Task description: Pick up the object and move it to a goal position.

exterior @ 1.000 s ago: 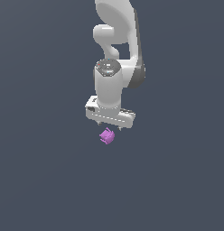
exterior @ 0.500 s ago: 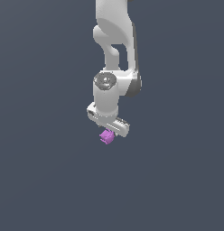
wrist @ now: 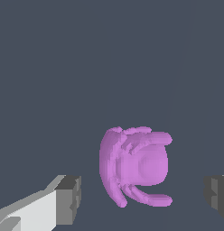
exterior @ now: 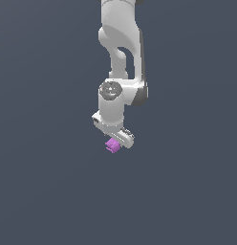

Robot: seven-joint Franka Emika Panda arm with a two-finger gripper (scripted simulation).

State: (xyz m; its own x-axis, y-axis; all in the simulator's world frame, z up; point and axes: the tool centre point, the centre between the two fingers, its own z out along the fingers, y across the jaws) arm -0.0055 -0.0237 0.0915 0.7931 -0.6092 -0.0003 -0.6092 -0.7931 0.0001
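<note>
The object is a small purple-magenta lump with stubby protrusions, lying on the plain grey ground. In the exterior view the white gripper hangs straight down from the arm, right above the lump. In the wrist view the object sits between the two grey fingertips, with a visible gap on each side. The gripper is open and touches nothing.
Only the uniform dark grey ground surrounds the arm. No other objects, containers or edges are in view, and no goal marker shows.
The gripper has come down closer to the purple lump and twisted about its vertical axis. The lump has stayed where it was.
</note>
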